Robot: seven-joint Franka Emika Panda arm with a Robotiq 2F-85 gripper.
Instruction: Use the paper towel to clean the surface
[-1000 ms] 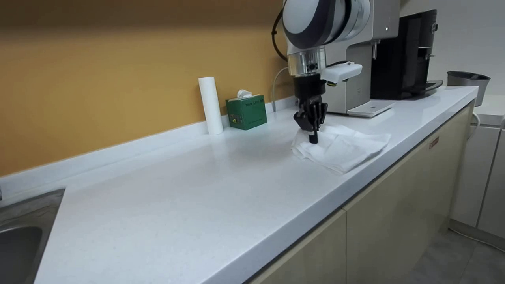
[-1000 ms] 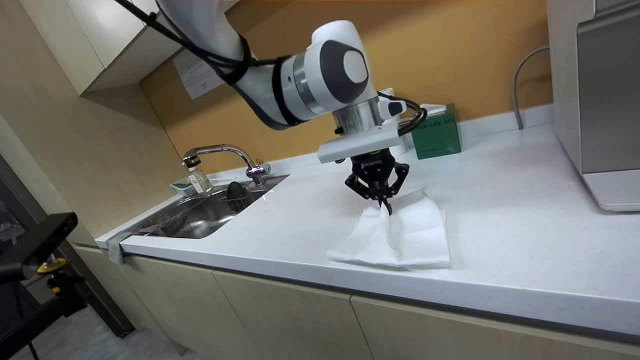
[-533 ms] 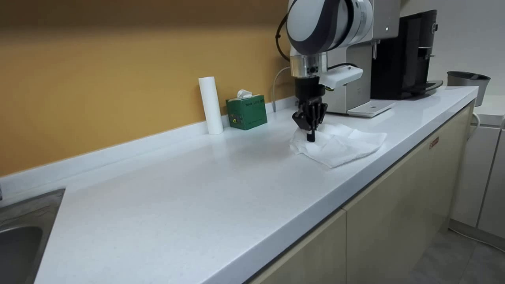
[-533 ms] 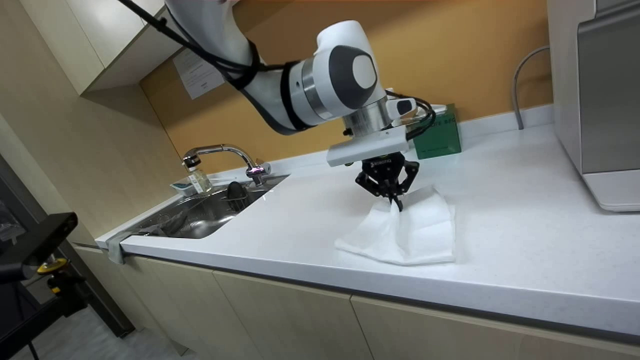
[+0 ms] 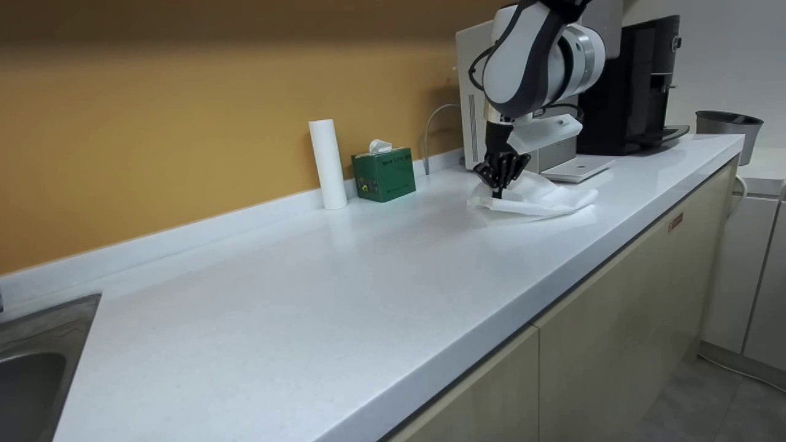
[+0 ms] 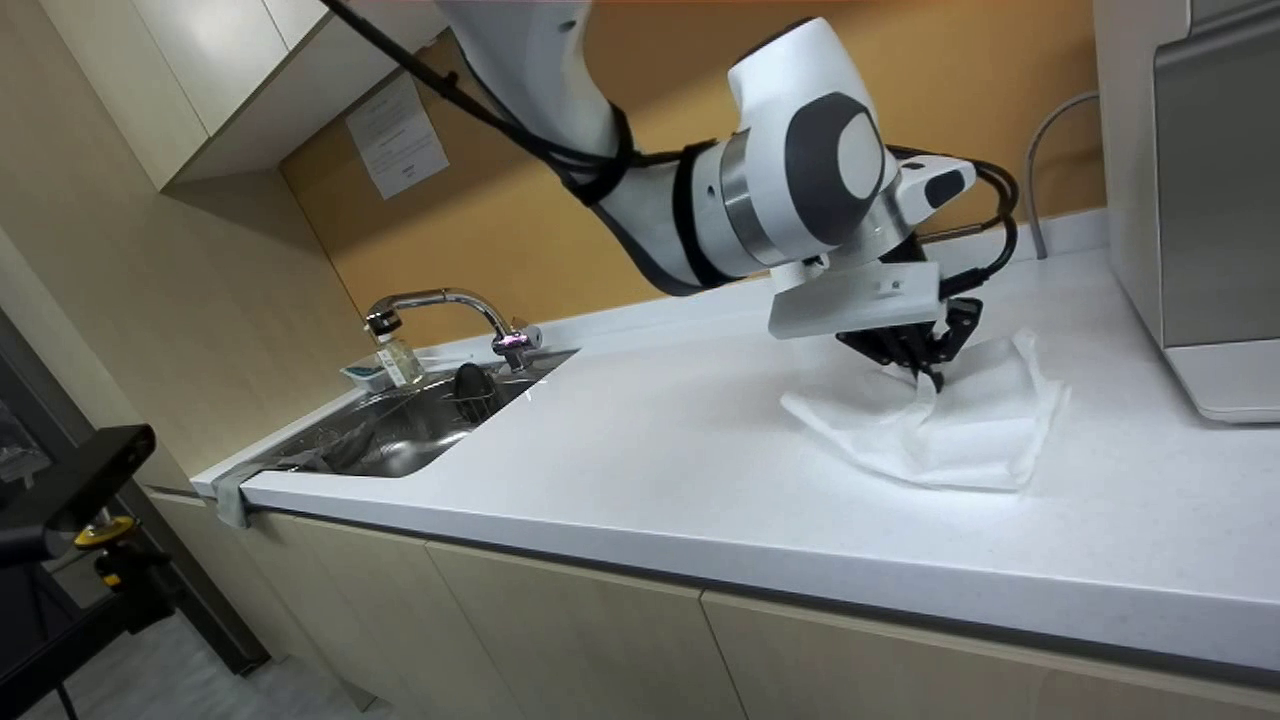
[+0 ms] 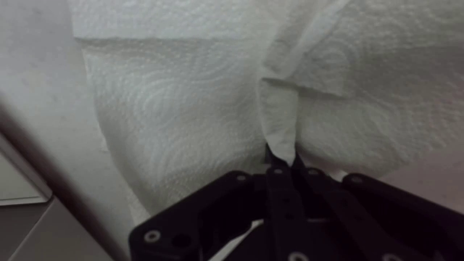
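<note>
My gripper is shut on a pinched fold of the white paper towel; this shows in the wrist view at the gripper (image 7: 284, 156) and the paper towel (image 7: 174, 105). In both exterior views the gripper (image 5: 498, 191) (image 6: 930, 378) points down, with the rumpled paper towel (image 5: 548, 197) (image 6: 990, 425) spread around and in front of it. The towel lies over the white countertop surface (image 5: 295, 294) (image 6: 680, 450), near the boxy machine. Its outer edges look slightly raised. The countertop under the towel is hidden.
A white roll (image 5: 328, 164) and a green tissue box (image 5: 384, 177) stand against the backsplash. A white-grey machine (image 6: 1215, 250) with a tray (image 5: 577, 169) and a black machine (image 5: 626, 92) stand beyond the towel. A sink (image 6: 410, 440) with a faucet (image 6: 455, 297) is at the opposite end.
My gripper has dragged the paper towel along the countertop toward the boxy machine and away from the sink. The towel has shifted away from the front edge and looks more raised at its edges.
</note>
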